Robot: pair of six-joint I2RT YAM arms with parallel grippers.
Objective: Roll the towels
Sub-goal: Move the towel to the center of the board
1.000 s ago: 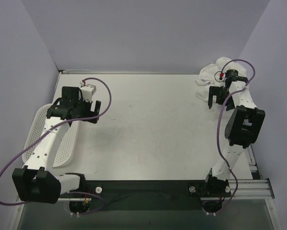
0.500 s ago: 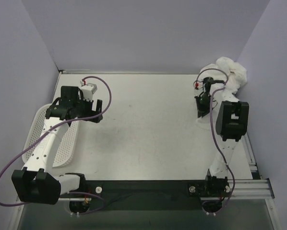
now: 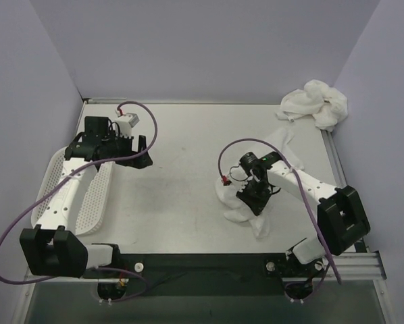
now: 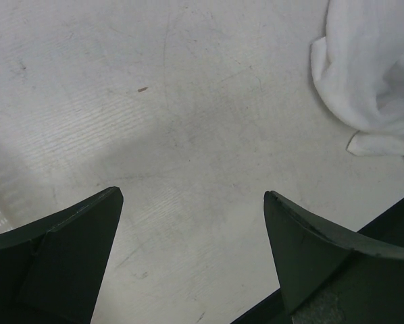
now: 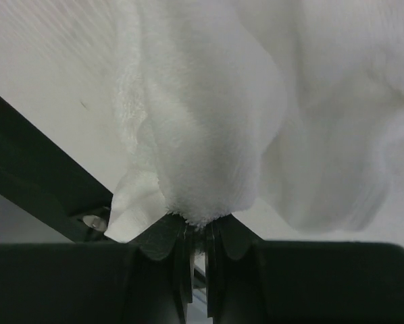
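Swung from far right corner to middle of table point(image 3: 188, 155): right claw point(image 5: 198, 226), clamped tight on a towel point(image 3: 234, 214) trailing behind it. Far left, basket point(image 3: 87, 209) beneath left arm point(image 3: 63, 196); left claw point(image 4: 192, 196) tilted down over bare tabletop, fingers wide apart. Far right corner: bunched second towel point(image 3: 317, 102).

My top view hangs high behind the arm bases point(image 3: 300, 266) at 6 o'clock and looks down over the whole surface point(image 3: 188, 175) toward the back wall point(image 3: 209, 47) at 12. The left wrist camera looks down on the surface from close, past the left claw point(image 4: 192, 194). The right wrist camera sits almost against the towel point(image 5: 209, 121), with the right claw point(image 5: 198, 226) at 6 o'clock. The top view shares that towel; the left wrist has white cloth at 2 o'clock.
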